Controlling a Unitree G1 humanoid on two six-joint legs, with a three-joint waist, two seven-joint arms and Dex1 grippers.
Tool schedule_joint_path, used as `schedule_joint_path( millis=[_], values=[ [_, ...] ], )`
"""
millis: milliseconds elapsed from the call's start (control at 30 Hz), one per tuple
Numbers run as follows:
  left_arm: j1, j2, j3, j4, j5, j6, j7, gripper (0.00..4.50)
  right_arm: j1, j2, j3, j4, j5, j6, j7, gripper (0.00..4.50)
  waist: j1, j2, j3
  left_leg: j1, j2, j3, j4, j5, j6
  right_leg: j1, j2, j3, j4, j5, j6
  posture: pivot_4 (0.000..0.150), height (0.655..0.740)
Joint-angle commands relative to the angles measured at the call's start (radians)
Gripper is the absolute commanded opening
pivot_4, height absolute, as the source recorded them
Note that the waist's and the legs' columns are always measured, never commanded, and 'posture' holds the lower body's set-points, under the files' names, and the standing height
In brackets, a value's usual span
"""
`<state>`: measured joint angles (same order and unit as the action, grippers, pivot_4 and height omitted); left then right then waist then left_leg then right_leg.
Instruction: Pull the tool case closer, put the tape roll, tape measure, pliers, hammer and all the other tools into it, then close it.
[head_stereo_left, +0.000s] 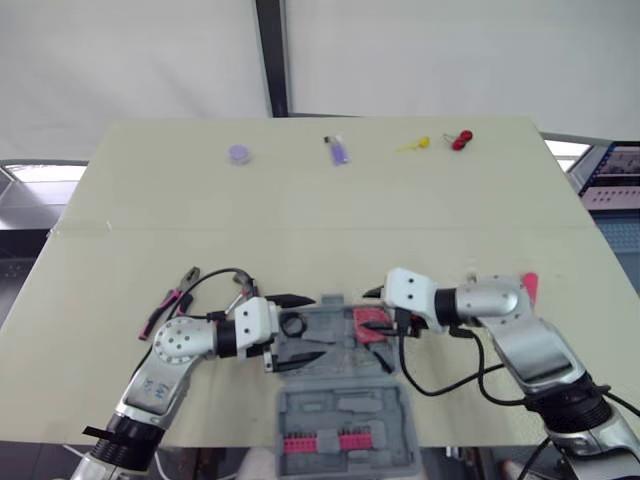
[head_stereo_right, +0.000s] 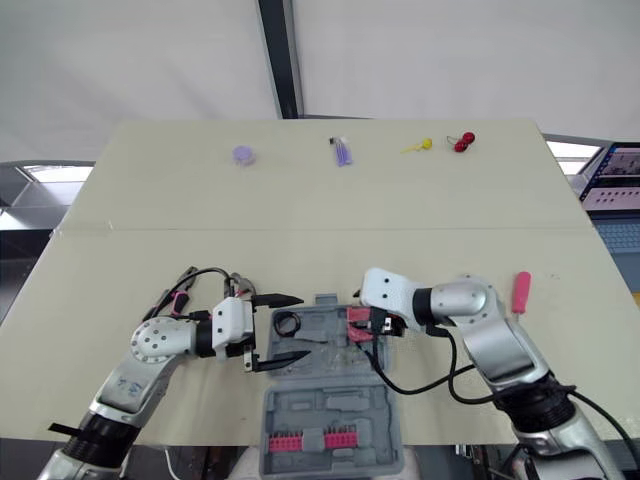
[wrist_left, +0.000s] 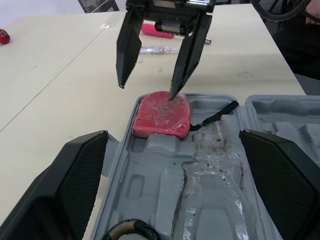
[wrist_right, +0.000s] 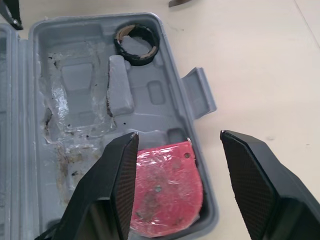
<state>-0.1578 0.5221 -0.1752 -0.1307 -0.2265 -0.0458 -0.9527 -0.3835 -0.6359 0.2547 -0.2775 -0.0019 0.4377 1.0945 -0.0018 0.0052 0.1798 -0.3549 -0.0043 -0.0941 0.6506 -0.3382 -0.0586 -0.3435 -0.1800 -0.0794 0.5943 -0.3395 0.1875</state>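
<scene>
The grey tool case lies open at the table's front edge, its lid toward me. A black tape roll sits in the left end of its tray and a red tape measure in the right end. My left gripper stands open over the tray's left side, beside the tape roll. Open as well, my right gripper straddles the tape measure, one fingertip touching its top. Pink-handled pliers lie on the table left of the case.
A pink screwdriver lies right of the case behind my right arm, with a clear-handled tool near it. Small items line the far edge: a purple disc, a purple piece, a yellow piece, a red piece.
</scene>
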Motion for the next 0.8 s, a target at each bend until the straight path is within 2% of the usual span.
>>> schedule_joint_path(
  millis=[33, 367, 467, 800],
  values=[
    [0.001, 0.005, 0.010, -0.041, -0.008, 0.000, 0.002, 4.50, 0.003, 0.016, -0.033, 0.004, 0.048, -0.042, -0.023, 2.67, 0.000, 0.000, 0.000, 0.000, 0.000, 0.000, 0.000, 0.000, 0.000, 0.000, 0.000, 0.000, 0.000, 0.000, 0.000, 0.150, 0.7400],
    [0.004, 0.008, 0.014, -0.062, -0.007, 0.017, 0.011, 4.50, 0.034, 0.014, -0.042, 0.136, 0.098, -0.156, -0.022, 2.67, 0.000, 0.000, 0.000, 0.000, 0.000, 0.000, 0.000, 0.000, 0.000, 0.000, 0.000, 0.000, 0.000, 0.000, 0.000, 0.150, 0.7400],
    [0.002, 0.009, 0.014, -0.063, -0.007, 0.021, 0.010, 4.50, 0.029, 0.015, -0.044, 0.165, 0.088, -0.189, -0.039, 1.88, 0.000, 0.000, 0.000, 0.000, 0.000, 0.000, 0.000, 0.000, 0.000, 0.000, 0.000, 0.000, 0.000, 0.000, 0.000, 0.150, 0.7400],
    [0.002, 0.012, 0.015, -0.069, -0.008, 0.024, 0.007, 4.50, 0.043, 0.019, -0.045, 0.153, 0.112, -0.206, -0.049, 1.88, 0.001, 0.000, 0.000, 0.000, 0.000, 0.000, 0.000, 0.000, 0.000, 0.001, 0.000, 0.000, 0.000, 0.000, 0.000, 0.150, 0.7400]
  ],
)
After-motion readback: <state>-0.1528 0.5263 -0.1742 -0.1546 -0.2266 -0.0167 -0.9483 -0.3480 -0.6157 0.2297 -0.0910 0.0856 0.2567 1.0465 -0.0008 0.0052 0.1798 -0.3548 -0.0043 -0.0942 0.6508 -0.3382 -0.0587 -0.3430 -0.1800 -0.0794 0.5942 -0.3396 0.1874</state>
